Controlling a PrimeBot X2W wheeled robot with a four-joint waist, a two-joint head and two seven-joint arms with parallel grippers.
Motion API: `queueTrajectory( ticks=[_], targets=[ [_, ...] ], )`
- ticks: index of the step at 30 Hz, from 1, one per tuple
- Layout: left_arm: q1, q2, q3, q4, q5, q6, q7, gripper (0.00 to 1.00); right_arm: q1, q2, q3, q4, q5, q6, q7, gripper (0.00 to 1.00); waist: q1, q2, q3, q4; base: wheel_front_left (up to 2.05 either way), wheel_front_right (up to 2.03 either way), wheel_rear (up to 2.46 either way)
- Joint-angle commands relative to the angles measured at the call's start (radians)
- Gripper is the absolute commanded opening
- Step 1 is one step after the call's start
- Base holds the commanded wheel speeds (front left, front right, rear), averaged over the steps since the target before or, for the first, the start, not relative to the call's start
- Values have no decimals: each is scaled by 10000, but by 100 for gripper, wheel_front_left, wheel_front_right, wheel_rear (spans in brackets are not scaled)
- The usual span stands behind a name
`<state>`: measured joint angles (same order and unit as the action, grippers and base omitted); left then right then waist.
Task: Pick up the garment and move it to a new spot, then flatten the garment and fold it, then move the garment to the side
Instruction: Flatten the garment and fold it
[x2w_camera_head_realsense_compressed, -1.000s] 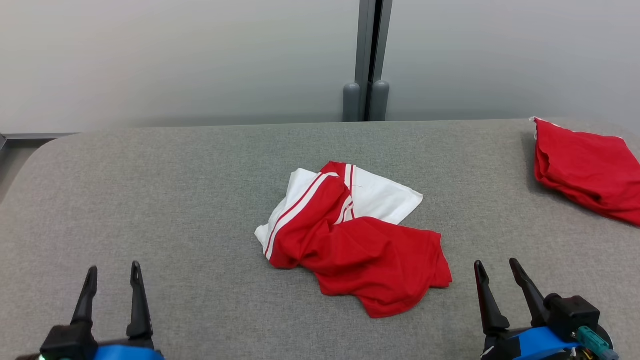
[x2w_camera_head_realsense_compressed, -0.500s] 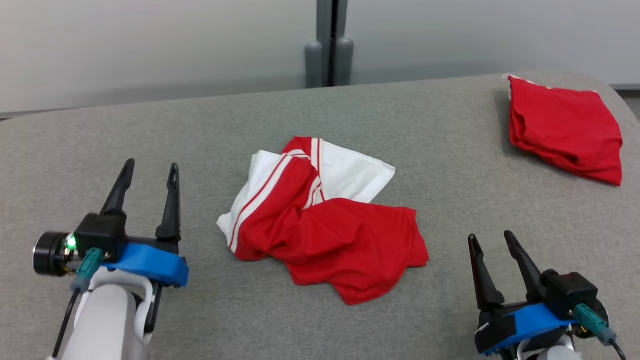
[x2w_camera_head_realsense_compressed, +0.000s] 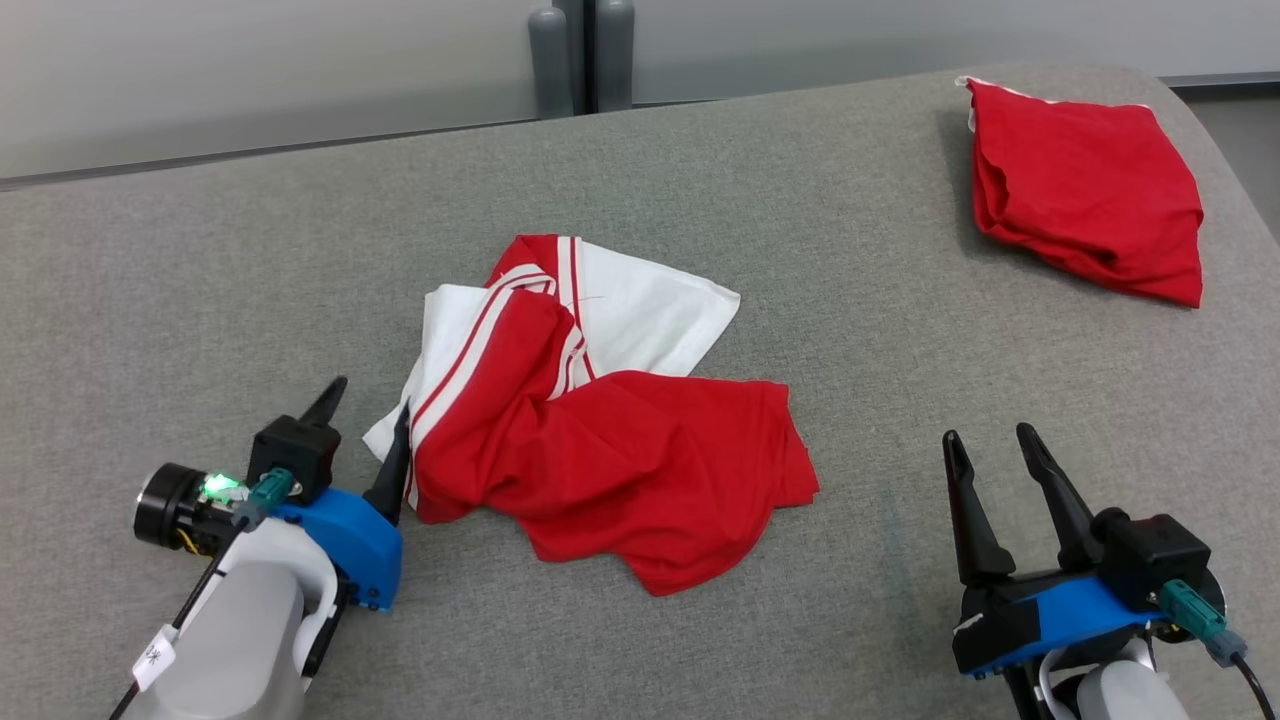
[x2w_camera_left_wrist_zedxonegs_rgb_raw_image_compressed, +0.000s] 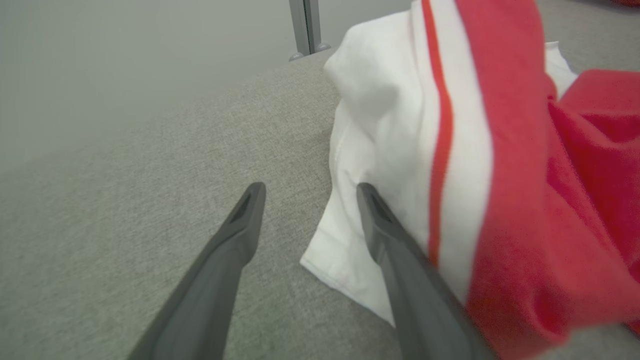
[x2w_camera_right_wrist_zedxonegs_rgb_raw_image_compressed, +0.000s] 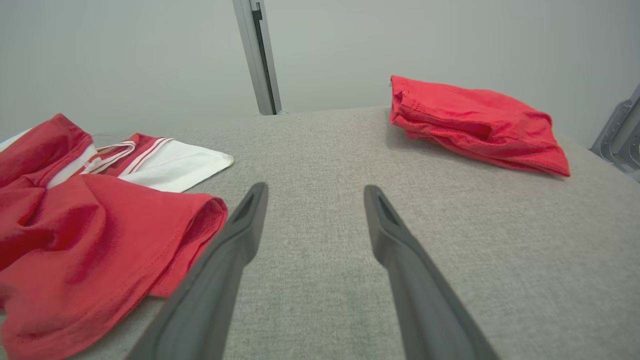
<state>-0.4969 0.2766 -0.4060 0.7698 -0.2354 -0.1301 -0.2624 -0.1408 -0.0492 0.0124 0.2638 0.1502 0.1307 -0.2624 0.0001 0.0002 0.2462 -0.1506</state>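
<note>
Red-and-white garment (x2w_camera_head_realsense_compressed: 600, 440) is lying crumpled mid-way across the grey cloth tabletop (x2w_camera_head_realsense_compressed: 200, 280). Your left gripper (x2w_camera_head_realsense_compressed: 369, 398) is hanging at its white corner, fingers spread wide and holding nothing, with one finger over the hem. Your right gripper (x2w_camera_head_realsense_compressed: 988, 436) is sitting well apart, equally wide and empty. By closing here you are risking a pinch on one thin layer, or on the table cover, so the cloth may be slipping out during the lift.

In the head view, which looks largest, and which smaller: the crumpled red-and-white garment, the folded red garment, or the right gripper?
1. The red-and-white garment, clearly largest.
2. The folded red garment and the right gripper look about alike; the gripper is nearer the camera, so I do not rank them.
</note>
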Motion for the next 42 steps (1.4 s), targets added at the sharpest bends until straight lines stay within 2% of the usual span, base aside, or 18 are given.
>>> queueTrajectory(
  ticks=[1,10,11,12,13,16,20,24,32,42],
  targets=[
    [-198,68,-254,278,-155,-9,69,100,-170,-28,-9,-46,-39,1,-35,100,-1,-2,26,-33,0,0,0],
    [-677,106,-2206,2028,-1350,-9,797,100,-236,-25,-82,-104,-10,1,-35,100,-1,-2,198,-243,0,0,0],
    [-708,105,-2316,2171,-1457,-9,800,78,-234,-26,-92,-102,-15,1,-35,100,-1,-2,195,-256,0,0,0],
    [-739,91,-2449,2276,-1555,-9,755,6,-230,-26,-111,-98,-21,1,-35,100,-1,-2,187,-259,0,0,0],
    [-748,59,-2557,2359,-1652,-9,714,0,-213,-28,-135,-91,-30,1,-35,100,-1,-2,165,-246,0,0,0],
    [-887,125,-2662,2451,-1973,11,403,0,-97,-22,-265,-89,-68,1,-35,100,-1,-2,42,-114,0,0,0],
    [-896,75,-2284,2267,-2261,60,21,0,64,-28,-368,-93,-106,1,-35,100,-1,-2,-278,221,0,0,0],
    [-436,238,-1539,1228,-2428,528,-36,0,225,-23,-375,-65,-112,1,-35,100,-1,-2,-602,642,0,0,0],
    [2147,384,68,-1807,-2247,1485,-35,0,460,-31,-437,-16,-123,1,-34,100,-1,-2,-962,1492,0,0,0],
    [5235,-134,2019,-4011,-2454,2286,-37,0,470,-28,-407,74,-96,1,-35,100,-1,-2,-961,2171,0,0,0]
  ],
)
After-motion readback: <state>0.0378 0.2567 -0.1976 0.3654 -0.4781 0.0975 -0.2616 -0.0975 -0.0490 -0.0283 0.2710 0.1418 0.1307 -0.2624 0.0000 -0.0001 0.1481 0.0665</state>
